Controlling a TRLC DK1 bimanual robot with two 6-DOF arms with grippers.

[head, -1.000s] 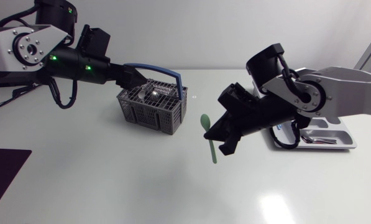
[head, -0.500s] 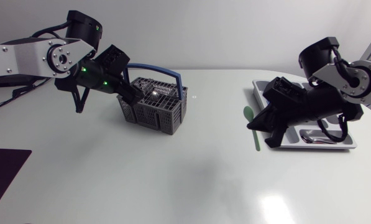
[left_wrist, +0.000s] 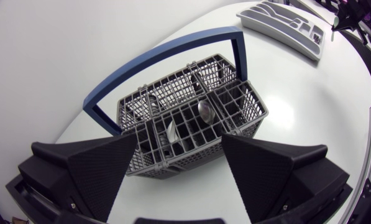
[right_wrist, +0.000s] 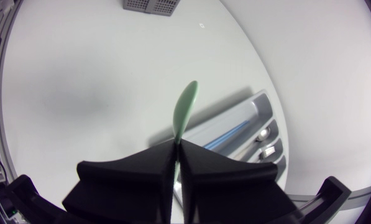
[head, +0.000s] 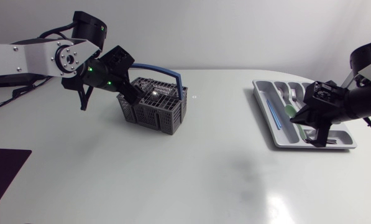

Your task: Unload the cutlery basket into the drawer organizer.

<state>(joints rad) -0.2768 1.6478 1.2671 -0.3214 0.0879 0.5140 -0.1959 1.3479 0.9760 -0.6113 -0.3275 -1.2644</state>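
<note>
Right end effector [right_wrist: 176, 148] pinching green spoon [right_wrist: 186, 106] above organizer [head: 263, 109], basket [head: 154, 112] well apart

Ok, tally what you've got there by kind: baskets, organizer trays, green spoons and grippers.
cutlery basket: 1
drawer organizer: 1
green spoon: 1
grippers: 2, the left gripper and the right gripper
total: 5
</note>
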